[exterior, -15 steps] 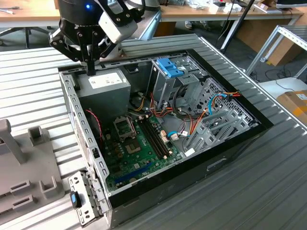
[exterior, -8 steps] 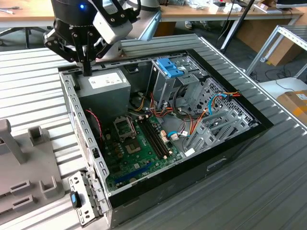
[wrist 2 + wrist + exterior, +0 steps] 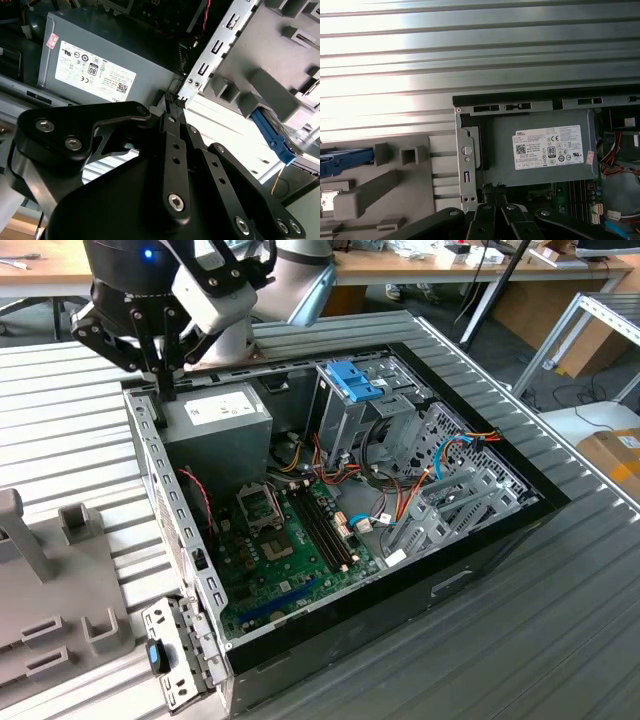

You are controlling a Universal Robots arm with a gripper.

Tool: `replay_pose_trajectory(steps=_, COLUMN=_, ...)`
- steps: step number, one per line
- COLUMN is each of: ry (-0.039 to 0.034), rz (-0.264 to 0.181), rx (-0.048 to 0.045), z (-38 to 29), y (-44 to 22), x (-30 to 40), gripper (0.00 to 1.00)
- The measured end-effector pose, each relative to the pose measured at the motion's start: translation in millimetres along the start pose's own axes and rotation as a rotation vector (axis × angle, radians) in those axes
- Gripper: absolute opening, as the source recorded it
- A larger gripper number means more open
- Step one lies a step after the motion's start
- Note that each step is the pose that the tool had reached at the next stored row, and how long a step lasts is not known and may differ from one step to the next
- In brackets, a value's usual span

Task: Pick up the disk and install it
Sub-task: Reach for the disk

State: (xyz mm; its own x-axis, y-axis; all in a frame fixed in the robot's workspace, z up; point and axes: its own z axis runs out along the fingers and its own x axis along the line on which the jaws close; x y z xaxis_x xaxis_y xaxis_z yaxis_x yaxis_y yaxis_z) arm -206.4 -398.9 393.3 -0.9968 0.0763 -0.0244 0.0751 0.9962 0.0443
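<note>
My gripper (image 3: pixel 165 380) hangs over the back corner of the open computer case (image 3: pixel 160 490), at the case wall beside the grey power supply (image 3: pixel 222 420). In both wrist views its black fingertips (image 3: pixel 174 100) (image 3: pixel 493 188) meet with nothing between them. The disk shows as a bright blue rail (image 3: pixel 272 136) (image 3: pixel 342 161) lying on the grey fixture (image 3: pixel 270 95) outside the case, well off to the side of the gripper. The picture edges cut off most of the disk.
Inside the case are the green motherboard (image 3: pixel 285 540), a tall grey drive cage (image 3: pixel 345 425) with a blue latch (image 3: pixel 352 378) on top, and loose cables (image 3: pixel 450 455). The grey fixture (image 3: pixel 50 580) stands at the exterior view's left on the ribbed metal table (image 3: pixel 560 620).
</note>
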Motion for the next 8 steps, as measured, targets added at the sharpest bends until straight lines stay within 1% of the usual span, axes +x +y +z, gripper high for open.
replay_pose_trajectory(steps=2, ry=0.0, rz=0.0, rx=0.0, z=-0.1, y=-0.4, x=5.0, gripper=0.11)
replay_pose_trajectory(steps=4, ry=0.0, rz=0.0, rx=0.0, z=-0.2, y=-0.5, x=7.0, gripper=0.11)
replay_pose_trajectory(steps=7, ry=0.0, rz=0.0, rx=0.0, z=-0.3, y=-1.0, x=13.1, gripper=0.11)
replay_pose_trajectory(steps=8, ry=-0.0001, rz=0.0, rx=-0.0001, z=-0.3, y=-1.1, x=14.1, gripper=0.11)
